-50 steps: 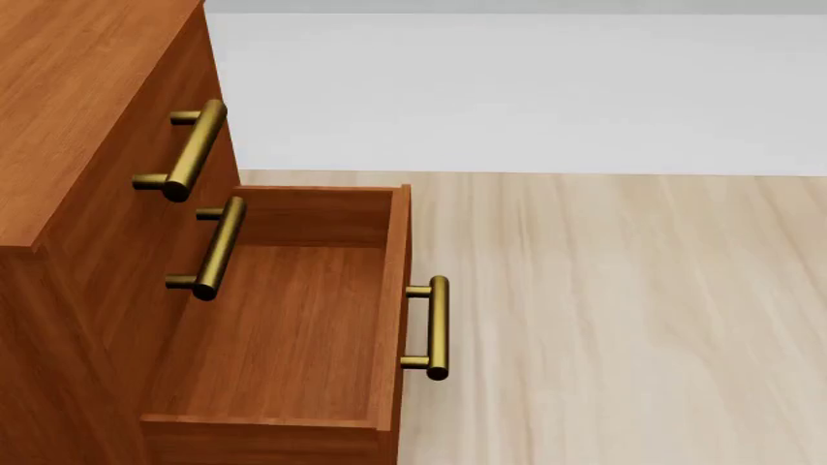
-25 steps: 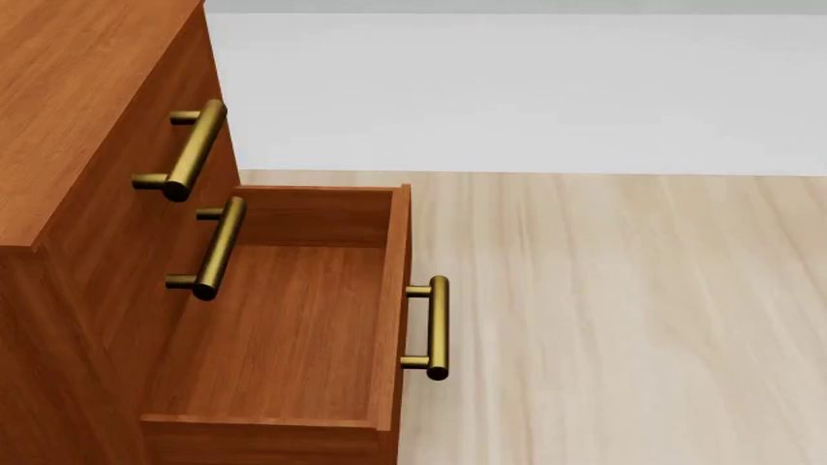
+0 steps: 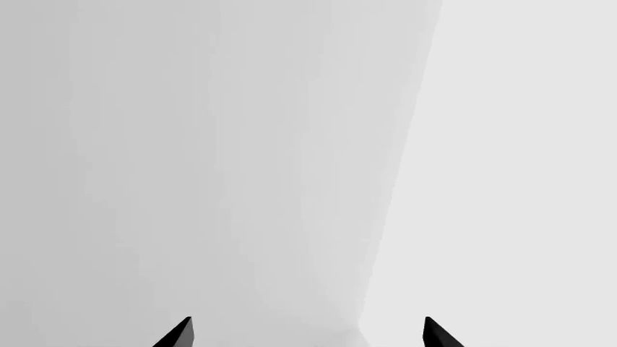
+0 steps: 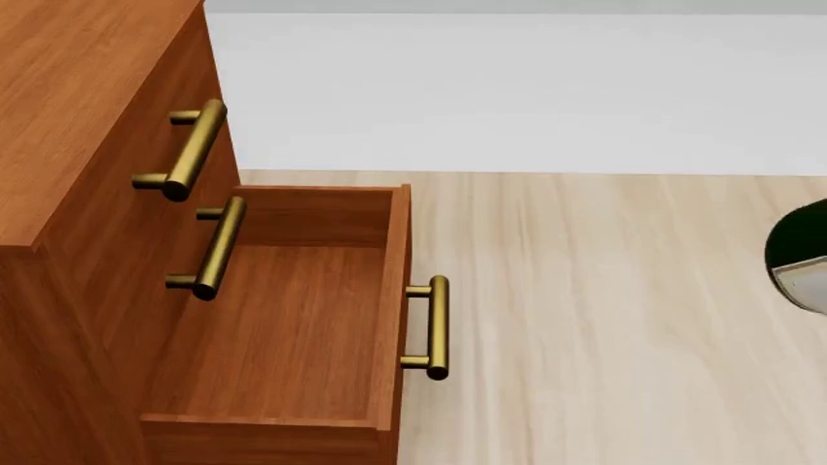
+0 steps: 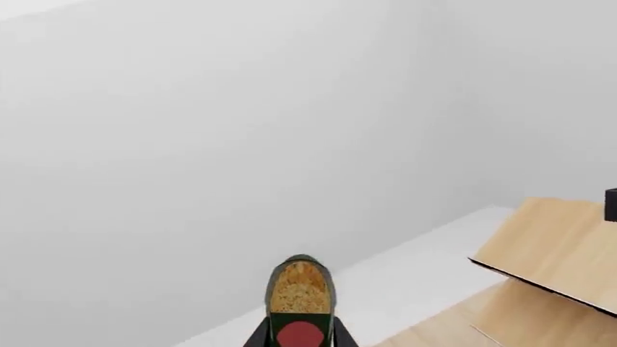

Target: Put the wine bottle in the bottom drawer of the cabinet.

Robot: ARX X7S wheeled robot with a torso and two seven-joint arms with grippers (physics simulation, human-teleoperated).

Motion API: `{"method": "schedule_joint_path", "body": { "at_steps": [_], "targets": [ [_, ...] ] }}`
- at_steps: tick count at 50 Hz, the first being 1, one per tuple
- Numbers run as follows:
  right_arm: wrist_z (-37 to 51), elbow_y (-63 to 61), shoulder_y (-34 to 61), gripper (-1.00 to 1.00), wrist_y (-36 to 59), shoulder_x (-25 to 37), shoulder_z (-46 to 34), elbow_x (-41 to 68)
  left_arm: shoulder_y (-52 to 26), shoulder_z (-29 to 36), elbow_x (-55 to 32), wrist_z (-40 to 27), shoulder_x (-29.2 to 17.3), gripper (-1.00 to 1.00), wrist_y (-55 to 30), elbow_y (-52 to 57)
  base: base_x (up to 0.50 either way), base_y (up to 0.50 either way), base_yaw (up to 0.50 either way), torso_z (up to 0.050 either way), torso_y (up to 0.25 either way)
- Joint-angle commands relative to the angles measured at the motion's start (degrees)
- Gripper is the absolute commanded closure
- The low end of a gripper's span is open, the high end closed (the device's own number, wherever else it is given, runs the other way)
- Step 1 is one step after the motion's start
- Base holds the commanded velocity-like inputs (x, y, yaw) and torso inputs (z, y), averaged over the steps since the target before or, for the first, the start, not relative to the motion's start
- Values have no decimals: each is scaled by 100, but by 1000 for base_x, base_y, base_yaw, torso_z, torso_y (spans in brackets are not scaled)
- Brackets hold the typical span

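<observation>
- the wine bottle shows at the head view's right edge, well apart from the cabinet.
- the bottom drawer stands pulled out.
- the right hand is clamped on the wine bottle's neck.
- the left hand has its tips apart, holding nothing.

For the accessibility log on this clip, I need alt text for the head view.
The bottom drawer of the reddish-brown cabinet stands pulled open and empty, its brass bar handle facing the pale wood floor. The two drawers above are closed. A dark green, white-labelled edge of the wine bottle enters at the right.
</observation>
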Motion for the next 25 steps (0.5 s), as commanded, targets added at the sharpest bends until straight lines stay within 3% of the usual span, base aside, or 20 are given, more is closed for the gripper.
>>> {"method": "schedule_joint_path", "body": {
  "at_steps": [1,17,25],
  "targets": [
    [14,319,534,100,-414,-91,-409,333,23,-20,-39,-12,0,-100,3,14,0,0,0,0,0],
    [-1,814,1044,100,-806,-301,-945,719,36,2,-23,-18,1,-100,9,32,0,0,0,0,1],
    [404,1189,1474,100,-996,-207,-1653,1204,42,8,-23,-21,0,-100,13,27,0,0,0,0,0]
  ]
}}
